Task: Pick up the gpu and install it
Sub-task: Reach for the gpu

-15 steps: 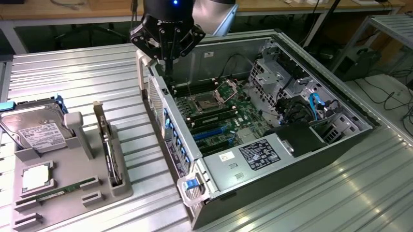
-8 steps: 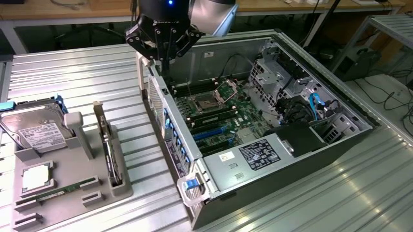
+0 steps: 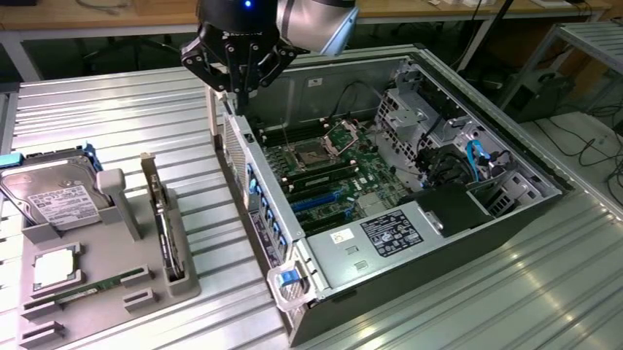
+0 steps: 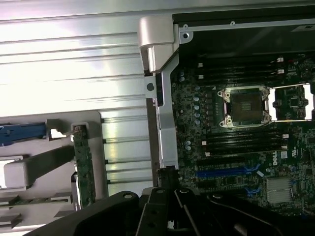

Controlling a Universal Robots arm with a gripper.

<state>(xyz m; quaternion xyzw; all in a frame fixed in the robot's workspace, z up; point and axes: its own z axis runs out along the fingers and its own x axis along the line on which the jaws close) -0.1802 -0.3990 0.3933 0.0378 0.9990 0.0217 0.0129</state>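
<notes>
Exterior view: the end effector (image 3: 238, 86) is hovering over the open computer case (image 3: 241, 157), fingers looking pinched together and gripping nothing. The gpu (image 3: 168, 226) is standing on edge in the grey holder (image 3: 183, 286) on the counter (image 3: 127, 117), beside 1 hard drive (image 3: 54, 193). Wrist view: the gpu (image 4: 83, 167) is sitting well aside. Centring above it and opening wide looks wise.

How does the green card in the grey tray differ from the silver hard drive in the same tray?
The gpu stands on edge in a slot, thin and green. The hard drive leans with its broad face showing, silver with a white label. Both sit in the grey tray, outside the computer case.
</notes>
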